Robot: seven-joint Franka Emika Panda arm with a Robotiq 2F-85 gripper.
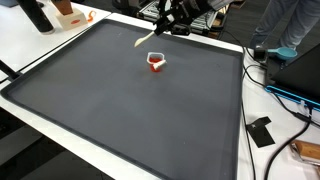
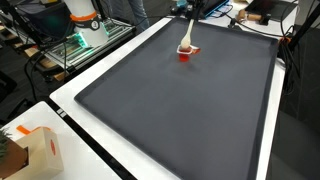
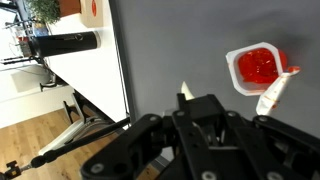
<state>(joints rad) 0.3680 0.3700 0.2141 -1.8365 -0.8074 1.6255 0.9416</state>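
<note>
Cup (image 3: 258, 68), small and white-rimmed with a translucent wall, holds a glossy red filling and stands upright. It sits on the black mat (image 1: 120, 110), toward the mat's far edge in both exterior views and well away from the near corners. A pale strip (image 3: 272, 95) touches the rim on one side and slants away from the cup. It may be a peeled lid or a flat stick, but the resolution does not settle which.

The gripper (image 3: 200, 105) is raised above the mat just beyond the cup, apart from the red filling. In the wrist view its fingers appear slightly apart at the centre, with the linkages splayed to either side. They hold a separate pale utensil, not the strip's far end.

The mat covers a white table (image 1: 60, 135). Cables (image 1: 285, 95) lie off the mat's side edge, and a cardboard box (image 2: 35, 150) stands at a near corner.
</note>
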